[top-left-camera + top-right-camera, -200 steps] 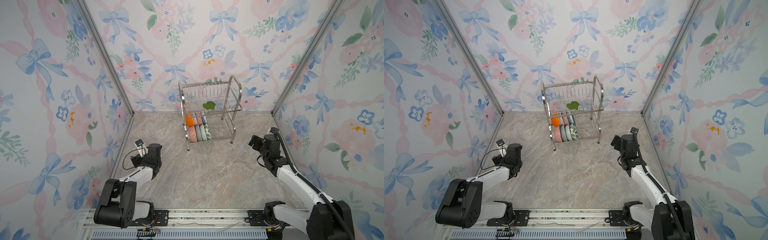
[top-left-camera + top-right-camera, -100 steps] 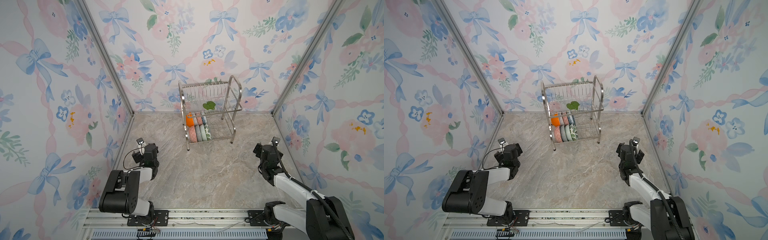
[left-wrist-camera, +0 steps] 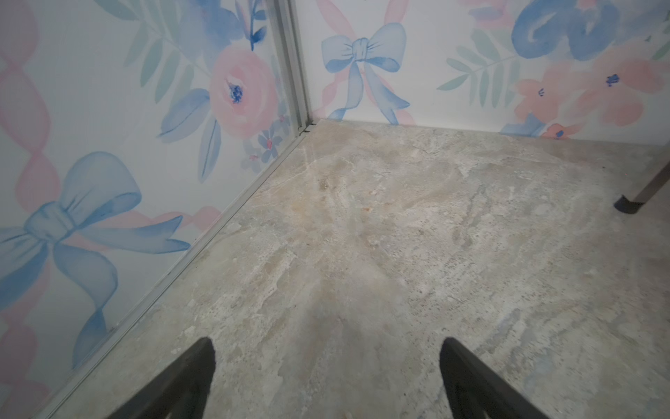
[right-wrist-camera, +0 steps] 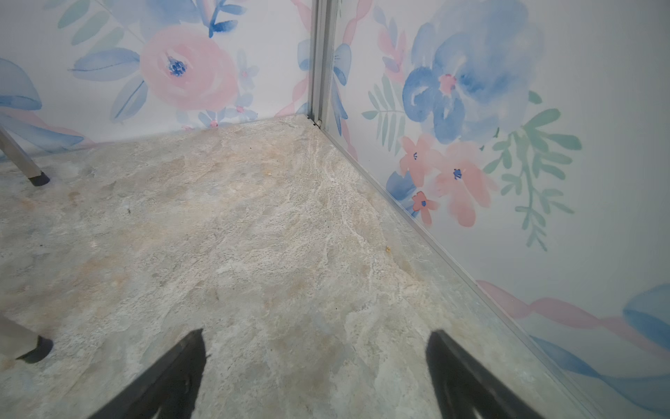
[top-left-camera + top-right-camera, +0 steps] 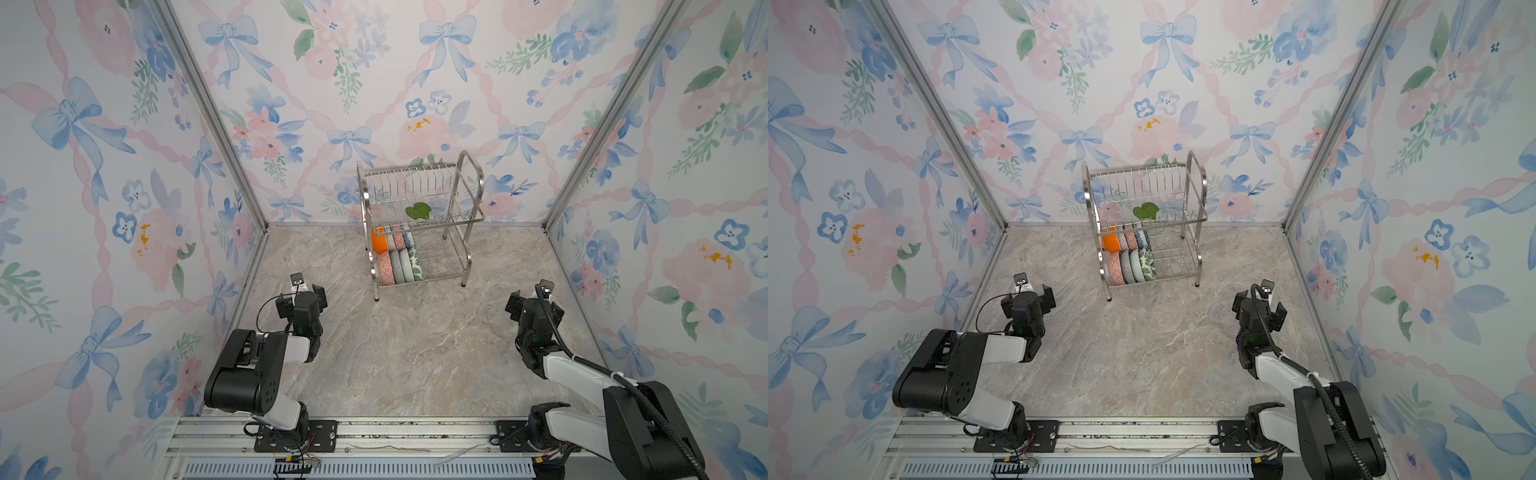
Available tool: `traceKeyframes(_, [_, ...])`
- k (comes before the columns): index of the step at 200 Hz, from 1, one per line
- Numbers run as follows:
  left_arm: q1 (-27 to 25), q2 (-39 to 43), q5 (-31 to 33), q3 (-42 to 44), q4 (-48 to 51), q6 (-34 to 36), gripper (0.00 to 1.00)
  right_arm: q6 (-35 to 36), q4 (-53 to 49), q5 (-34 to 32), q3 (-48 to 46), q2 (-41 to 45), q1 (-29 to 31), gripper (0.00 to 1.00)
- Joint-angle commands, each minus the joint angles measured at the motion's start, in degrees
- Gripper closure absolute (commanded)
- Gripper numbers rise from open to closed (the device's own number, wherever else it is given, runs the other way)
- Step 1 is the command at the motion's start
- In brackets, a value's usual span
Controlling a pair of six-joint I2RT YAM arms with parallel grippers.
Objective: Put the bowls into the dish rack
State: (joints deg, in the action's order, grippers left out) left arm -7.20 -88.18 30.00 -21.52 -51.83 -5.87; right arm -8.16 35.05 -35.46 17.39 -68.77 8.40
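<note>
- The dish rack stands at the far edge of the surface, with bowls lined on edge in its lower tier and one green bowl above.
- The left hand and the right hand hover wide open and empty near the side edges.

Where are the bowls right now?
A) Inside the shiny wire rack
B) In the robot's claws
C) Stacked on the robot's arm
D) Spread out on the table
A: the bowls all sit inside the dish rack, and the left gripper and the right gripper are open with nothing between their fingers.
</note>
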Motion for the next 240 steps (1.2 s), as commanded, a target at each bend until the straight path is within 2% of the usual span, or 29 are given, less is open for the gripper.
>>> traceKeyframes(1, [-0.5, -0.7, -3.5, -0.9, -1.3, 3.8, 0.02, 2.5, 6.1, -0.9, -1.2, -1.2, 0.5, 0.03])
traceKeyframes(83, [-0.1, -0.8, -6.4, -1.2, -0.9, 4.5, 0.02, 6.2, 17.0, 1.2, -1.7, -7.1, 1.5, 0.03])
traceKeyframes(103, [0.4, -0.9, -7.7, -1.6, -0.2, 4.3, 0.02, 7.0, 18.7, 2.2, -2.2, -7.6, 1.6, 0.04])
traceKeyframes(115, [0.4, -1.2, -10.7, -2.2, 0.8, 5.4, 0.02, 7.5, 19.5, 2.3, -2.1, -8.3, 1.7, 0.03])
traceKeyframes(134, [0.5, -0.6, -10.9, -1.9, 0.9, 5.3, 0.02, 8.4, 22.5, 2.4, -2.4, -10.3, 2.1, 0.03])
traceKeyframes(153, [1.0, 0.6, -9.1, 1.0, -3.4, 3.7, 0.02, 9.5, 28.0, 2.4, -3.0, -14.3, 2.7, 0.04])
traceKeyframes(169, [3.1, 1.7, -11.2, 5.0, -9.0, 1.5, 0.02, 11.9, 33.9, 2.6, -3.6, -17.6, 3.8, 0.04])
traceKeyframes(183, [4.0, 1.8, -12.6, 5.5, -9.7, 0.8, 0.02, 13.2, 33.2, 3.3, -3.0, -18.1, 4.9, 0.03])
traceKeyframes(195, [4.0, 1.3, -12.6, 5.1, -9.6, 1.0, 0.02, 12.0, 32.2, 5.4, -2.7, -18.0, 3.5, 0.03])
traceKeyframes(210, [4.2, 1.3, -12.8, 4.9, -9.2, 0.9, 0.02, 8.3, 25.7, 14.8, -1.4, -18.0, -1.1, 0.04])
traceKeyframes(220, [4.8, 0.9, -17.2, 5.7, -10.5, 1.5, 0.02, 7.1, 28.3, 14.0, 0.9, -21.8, -2.7, 0.04])
traceKeyframes(225, [4.9, -0.8, -19.6, 7.1, -15.8, 2.6, 0.02, 7.0, 23.1, 15.0, 2.0, -20.2, -2.9, 0.03])
traceKeyframes(230, [4.4, -2.5, -19.3, 8.3, -20.6, 4.1, 0.02, 6.5, 16.8, 15.6, 3.7, -18.5, -3.0, 0.03])
traceKeyframes(234, [4.2, -2.2, -18.4, 8.4, -19.4, 4.0, 0.02, 6.2, 14.8, 15.5, 4.8, -18.7, -3.0, 0.03])
traceKeyframes(240, [4.4, -0.5, -18.3, 7.6, -14.8, 2.9, 0.02, 6.8, 18.6, 15.6, 4.0, -20.2, -3.0, 0.03])
